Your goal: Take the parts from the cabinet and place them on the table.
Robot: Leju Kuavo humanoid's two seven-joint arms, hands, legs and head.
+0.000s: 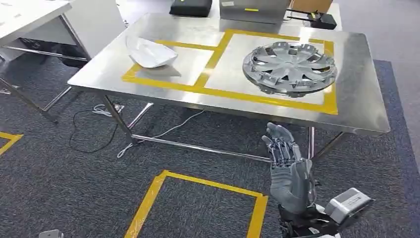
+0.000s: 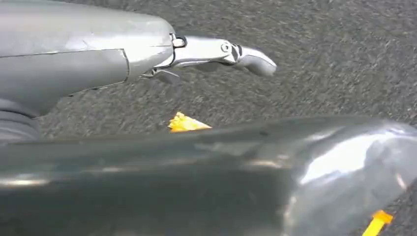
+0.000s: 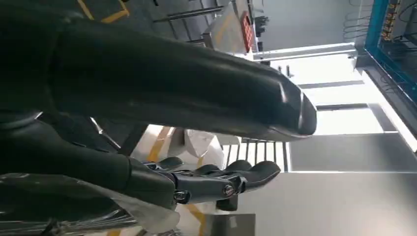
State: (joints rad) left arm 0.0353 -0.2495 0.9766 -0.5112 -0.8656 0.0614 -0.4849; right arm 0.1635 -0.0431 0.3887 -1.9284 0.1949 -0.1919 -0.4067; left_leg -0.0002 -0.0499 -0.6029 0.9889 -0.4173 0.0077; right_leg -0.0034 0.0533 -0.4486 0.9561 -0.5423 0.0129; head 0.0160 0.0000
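Grey carpet (image 1: 59, 188), steel table (image 1: 361, 99), yellow tape (image 1: 208, 67)

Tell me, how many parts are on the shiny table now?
2. A white curved part lies in the left yellow-taped box, and a silver wheel cover lies in the right box. The table's far edge is in view.

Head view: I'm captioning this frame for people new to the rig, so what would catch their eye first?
Probably the silver hubcap, lying in the right-hand yellow-taped box on the steel table. Next, the white curved part in the left-hand box. Below the table's near edge, the robot's right hand is raised over the carpet, fingers apart and holding nothing.
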